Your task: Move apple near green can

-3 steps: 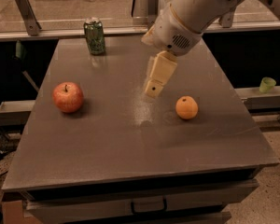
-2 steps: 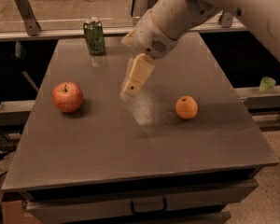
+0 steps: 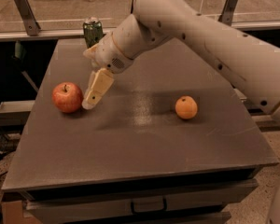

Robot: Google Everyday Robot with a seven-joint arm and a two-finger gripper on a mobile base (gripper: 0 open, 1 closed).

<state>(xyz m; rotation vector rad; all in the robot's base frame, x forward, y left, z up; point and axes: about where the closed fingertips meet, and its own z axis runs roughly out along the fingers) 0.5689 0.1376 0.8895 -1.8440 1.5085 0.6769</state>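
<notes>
The red apple point(image 3: 67, 97) sits on the left side of the grey table point(image 3: 144, 148). The dark green can point(image 3: 93, 31) stands upright at the table's far left edge, well behind the apple and partly hidden by the arm. My gripper point(image 3: 90, 104) points down and hangs just to the right of the apple, its tip close beside the fruit or just touching it, low over the table. It holds nothing that I can see.
A smaller orange fruit point(image 3: 186, 107) lies right of the table's middle. The white arm point(image 3: 191, 27) reaches in from the upper right across the back of the table. A rail with metal brackets point(image 3: 25, 13) runs behind the table.
The gripper has moved left and toward the front, from the middle of the table to right beside the apple. The apple, can and orange have not moved.
</notes>
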